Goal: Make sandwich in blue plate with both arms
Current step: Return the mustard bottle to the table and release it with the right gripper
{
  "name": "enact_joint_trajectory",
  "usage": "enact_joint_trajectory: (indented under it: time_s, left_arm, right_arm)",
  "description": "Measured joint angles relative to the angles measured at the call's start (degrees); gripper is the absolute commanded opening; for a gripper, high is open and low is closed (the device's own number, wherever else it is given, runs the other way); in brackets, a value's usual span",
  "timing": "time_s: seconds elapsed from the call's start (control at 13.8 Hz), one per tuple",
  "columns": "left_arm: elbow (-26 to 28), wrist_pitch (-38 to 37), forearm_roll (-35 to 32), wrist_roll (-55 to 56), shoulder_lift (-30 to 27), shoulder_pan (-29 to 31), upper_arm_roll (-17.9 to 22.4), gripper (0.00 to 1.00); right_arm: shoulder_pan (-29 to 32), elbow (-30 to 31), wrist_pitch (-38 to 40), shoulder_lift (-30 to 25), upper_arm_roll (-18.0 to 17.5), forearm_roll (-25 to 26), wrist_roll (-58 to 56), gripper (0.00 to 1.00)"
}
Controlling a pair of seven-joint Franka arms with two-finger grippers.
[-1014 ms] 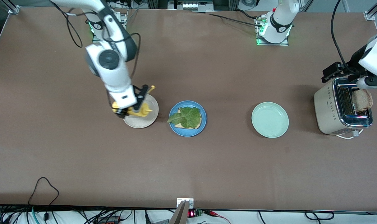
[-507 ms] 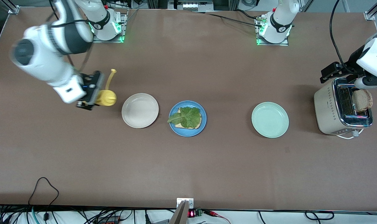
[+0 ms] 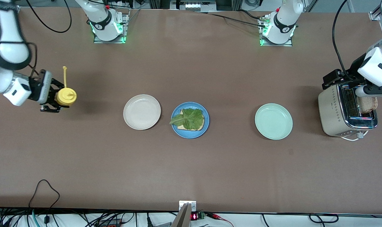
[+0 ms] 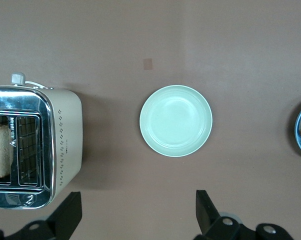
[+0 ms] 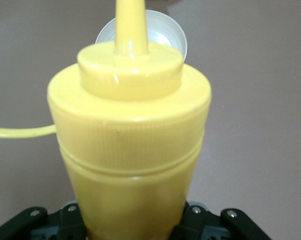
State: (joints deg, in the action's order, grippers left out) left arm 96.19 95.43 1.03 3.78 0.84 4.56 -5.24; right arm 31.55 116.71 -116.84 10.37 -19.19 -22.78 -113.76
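The right gripper [image 3: 57, 100], at the left edge of the front view, has its jaws closed around a yellow bottle [image 3: 65, 96], held over bare table toward the right arm's end, well apart from the plates. In the right wrist view the bottle [image 5: 130, 145] fills the frame with its nozzle up, so it looks to be carried upright, probably to keep sauce from dripping while it is parked out of the way.

At the middle of the front view the blue plate [image 3: 178, 111] holds the unfinished sandwich [image 3: 191, 119]: one bread slice with a lettuce leaf [image 3: 189, 118] spread on top and no second slice yet. A white plate [image 3: 142, 112] sits just beside it toward the right arm's end, and a green plate [image 3: 273, 121] lies well apart toward the left arm's end; both are bare.

At the right edge of the frame the left gripper [image 3: 368, 91] hangs over the toaster [image 3: 332, 110], still high above and off to the side of a bread slice [image 3: 368, 104] standing in the slot. Its wrist view shows the two fingers [image 4: 70, 217] spread wide with nothing between them, so the slice is not gripped. The slice stands up out of the slot, which leaves room for a pinch from above. Judging by this, lifting that slice and laying it on the lettuce is what remains.
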Motion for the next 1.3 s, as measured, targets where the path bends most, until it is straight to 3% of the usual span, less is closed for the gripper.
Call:
enact_joint_trajectory:
  time_s: [0.43, 0.72, 0.8, 0.87, 0.94, 1.16, 1.3]
  left_arm:
    - [-0.2, 0.1, -1.7, 0.0, 3.4, 2.0, 1.0, 1.0]
    - [-4.8, 1.2, -3.6, -5.7, 13.7, 13.3, 1.6, 1.0]
    - [-6.4, 1.3, -3.6, -9.9, 16.3, 15.4, 1.6, 1.0]
    - [-8.0, 1.3, -3.6, -14.4, 19.0, 17.7, 1.6, 1.0]
    - [-9.5, 1.4, -3.6, -18.5, 21.7, 19.7, 1.6, 1.0]
    - [-12.1, 3.2, -3.8, -27.5, 26.8, 23.4, 1.6, 1.0]
    - [-12.5, 3.7, -4.7, -31.7, 27.4, 24.5, 1.6, 1.0]
  right_arm:
    - [10.6, 0.1, 0.0, 13.4, 0.0, -12.7, -22.0, 0.01]
    - [15.0, -2.5, 1.4, 22.1, -0.1, -16.5, -29.1, 0.05]
    - [15.6, -3.1, 1.7, 23.4, -0.1, -16.5, -29.7, 0.14]
    - [16.2, -3.6, 2.4, 24.5, -0.2, -16.8, -30.1, 0.33]
    - [16.7, -4.2, 3.2, 25.2, -0.2, -17.1, -30.2, 0.58]
    - [17.6, -4.7, 4.0, 26.2, -0.5, -17.7, -30.3, 1.0]
    - [18.2, -4.7, 3.9, 26.5, -0.5, -17.7, -30.3, 1.0]
